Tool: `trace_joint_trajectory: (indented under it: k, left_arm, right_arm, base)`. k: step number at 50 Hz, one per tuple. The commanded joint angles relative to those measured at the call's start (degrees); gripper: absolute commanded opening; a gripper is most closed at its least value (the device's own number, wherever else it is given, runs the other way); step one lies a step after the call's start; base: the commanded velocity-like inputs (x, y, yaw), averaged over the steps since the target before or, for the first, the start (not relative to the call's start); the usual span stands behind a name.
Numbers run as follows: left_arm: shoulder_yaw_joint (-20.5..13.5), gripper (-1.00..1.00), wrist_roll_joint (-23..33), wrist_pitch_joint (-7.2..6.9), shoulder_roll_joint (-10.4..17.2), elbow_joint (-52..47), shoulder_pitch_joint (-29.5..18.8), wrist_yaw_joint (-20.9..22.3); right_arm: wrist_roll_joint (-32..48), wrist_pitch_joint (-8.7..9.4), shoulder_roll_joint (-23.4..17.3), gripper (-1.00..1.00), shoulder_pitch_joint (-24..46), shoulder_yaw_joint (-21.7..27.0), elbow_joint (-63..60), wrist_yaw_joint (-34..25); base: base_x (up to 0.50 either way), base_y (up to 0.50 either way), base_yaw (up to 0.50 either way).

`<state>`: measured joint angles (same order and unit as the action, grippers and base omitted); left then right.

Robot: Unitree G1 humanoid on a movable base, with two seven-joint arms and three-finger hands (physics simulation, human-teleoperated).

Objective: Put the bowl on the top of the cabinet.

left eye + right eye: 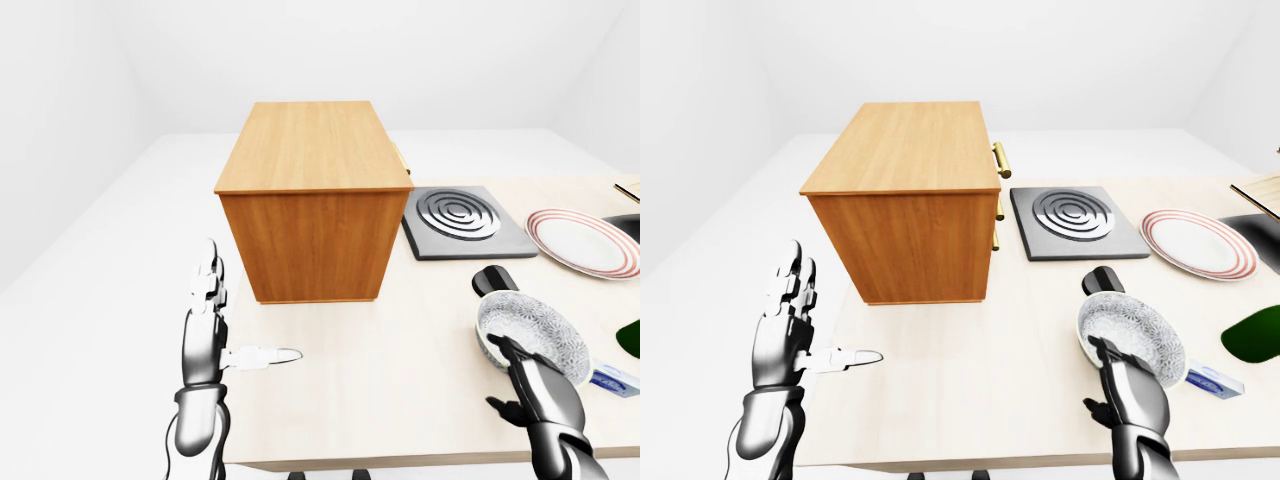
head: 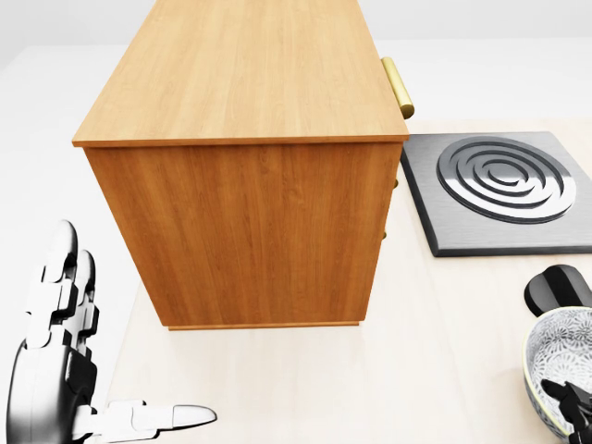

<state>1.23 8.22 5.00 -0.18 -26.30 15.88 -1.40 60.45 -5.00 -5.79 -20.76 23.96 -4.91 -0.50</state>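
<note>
The patterned bowl (image 1: 535,330) rests on the pale table, at the lower right of the left-eye view. My right hand (image 1: 512,375) sits at the bowl's lower rim. Its fingers (image 1: 1108,352) reach onto the rim and the thumb is spread, so the hand is not closed round the bowl. In the head view only the dark fingertips (image 2: 566,396) show against the bowl (image 2: 560,351). The wooden cabinet (image 1: 315,200) stands up and to the left, with its flat top bare. My left hand (image 1: 245,312) hovers open at the table's left edge, below the cabinet.
A grey burner plate (image 1: 460,220) lies right of the cabinet. A black knob (image 1: 490,280) sits just above the bowl. A red-rimmed plate (image 1: 582,240), a green object (image 1: 630,335) and a small blue-white box (image 1: 612,380) are at the far right.
</note>
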Motion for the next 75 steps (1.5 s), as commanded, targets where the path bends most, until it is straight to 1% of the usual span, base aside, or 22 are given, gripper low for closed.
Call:
trace_joint_trajectory:
  k: [1,17,22,31,38,43,45,47,49,50,52,53,54,55,56,58,60,62,63,67,72,75]
  left_arm:
    - [0.05,1.0,0.03,0.0,0.01,-0.19,-0.05,-0.13]
    - [-0.07,1.0,-0.07,0.0,0.02,0.28,-0.36,-0.1]
    - [0.06,1.0,-0.02,0.0,0.07,0.33,-0.22,-0.02]
    - [0.09,1.0,-0.08,0.0,0.09,0.26,-0.08,0.14]
    - [0.18,1.0,-0.12,0.0,0.15,0.35,0.05,0.28]
    - [0.14,1.0,-0.23,0.0,0.16,0.49,0.03,0.46]
    - [0.08,1.0,-0.22,0.0,0.14,0.7,-0.08,0.45]
    - [0.07,1.0,-0.26,0.0,0.12,0.55,-0.14,0.49]
    - [0.11,1.0,-0.22,0.0,0.09,0.53,-0.16,0.47]
    - [0.11,1.0,-0.21,0.0,0.09,0.51,-0.19,0.46]
    - [0.08,1.0,-0.18,0.0,0.08,0.53,-0.31,0.4]
    - [0.04,1.0,-0.22,0.0,0.09,0.49,-0.35,0.38]
    - [0.01,1.0,-0.24,0.0,0.08,0.48,-0.4,0.36]
    - [-0.02,1.0,-0.17,0.0,0.04,0.52,-0.5,0.3]
    - [-0.01,1.0,-0.15,0.0,0.03,0.47,-0.55,0.27]
    - [-0.01,1.0,-0.11,0.0,0.01,0.54,-0.74,0.2]
    - [0.01,1.0,-0.11,0.0,-0.01,0.37,-0.89,0.17]
    - [-0.07,1.0,-0.08,0.0,-0.03,0.37,-1.06,0.03]
    - [-0.1,1.0,-0.04,0.0,-0.04,0.54,-1.18,-0.04]
    - [-0.21,1.0,-0.01,0.0,-0.03,0.83,-1.44,-0.21]
    - [-0.46,1.0,-0.19,0.0,0.01,1.27,-1.83,-0.28]
    - [-0.53,1.0,-0.29,0.0,0.01,1.48,-1.86,-0.25]
  right_arm:
    - [-0.87,0.0,-0.06,-1.0,-0.48,-0.34,0.53,-0.75]
    - [-2.18,0.0,0.29,-1.0,-0.17,1.32,-2.74,-3.28]
    - [-4.56,0.0,1.16,-1.0,0.64,4.01,-9.83,-8.41]
    - [-12.89,0.0,2.95,-1.0,4.06,10.54,-27.86,-24.5]
    - [-16.13,0.0,0.27,-1.0,9.8,12.24,-34.79,-32.2]
    - [-13.68,0.0,-7.99,-1.0,19.22,9.3,-29.96,-32.25]
    - [-11.77,0.0,-13.01,-1.0,25.13,7.33,-25.05,-31.01]
    - [-12.81,2.82,-16.48,-1.0,29.73,5.24,-21.89,-31.57]
    - [-11.1,3.51,-20.43,-1.0,33.97,3.0,-15.91,-28.65]
    - [-12.12,4.91,-21.36,-1.0,36.02,2.05,-13.86,-28.98]
    - [-9.71,4.11,-25.28,-1.0,42.35,-1.72,-3.16,-24.32]
    - [-11.7,5.83,-25.59,-1.0,45.41,-2.9,0.24,-25.6]
    - [-11.54,6.2,-26.65,-1.0,47.58,-4.11,3.64,-24.75]
    - [-10.06,4.63,-29.36,-1.0,53.02,-6.27,11.46,-21.56]
    - [-11.18,5.97,-29.8,-1.0,55.97,-6.94,14.17,-22.59]
    - [-10.05,3.81,-32.77,-1.0,66.12,-10.47,28.36,-18.34]
    - [-10.56,3.11,-33.67,-1.0,74.18,-12.6,38.73,-16.74]
    - [-8.5,0.25,-34.71,-1.0,82.06,-15.49,50.18,-12.71]
    - [-7.72,0.0,-34.57,-1.0,88.76,-16.88,59.16,-11.1]
    - [-3.55,0.0,-33.96,-1.0,101.1,-20.69,74.52,-4.93]
    - [-1.22,0.07,-32.42,-1.0,106.8,-21.68,78.31,-4.5]
    - [1.13,1.77,-30.64,-1.0,110.07,-22.49,79.93,-3.54]
  base:
    - [0.0,0.0,0.0]
    - [0.0,0.0,0.0]
    - [0.0,0.0,0.0]
    - [0.0,0.0,0.0]
    - [0.0,0.0,0.0]
    - [0.0,0.0,0.0]
    - [0.0,0.0,0.0]
    - [0.0,0.0,0.0]
    - [0.0,0.0,0.0]
    - [0.0,0.0,0.0]
    - [0.0,0.0,0.0]
    - [0.0,0.0,0.0]
    - [0.0,0.0,0.0]
    - [0.0,0.0,0.0]
    - [0.0,0.0,0.0]
    - [0.0,0.0,0.0]
    - [0.0,0.0,0.0]
    - [0.0,0.0,0.0]
    - [0.0,0.0,0.0]
    - [0.0,0.0,0.0]
    - [0.0,0.0,0.0]
    - [0.0,0.0,0.0]
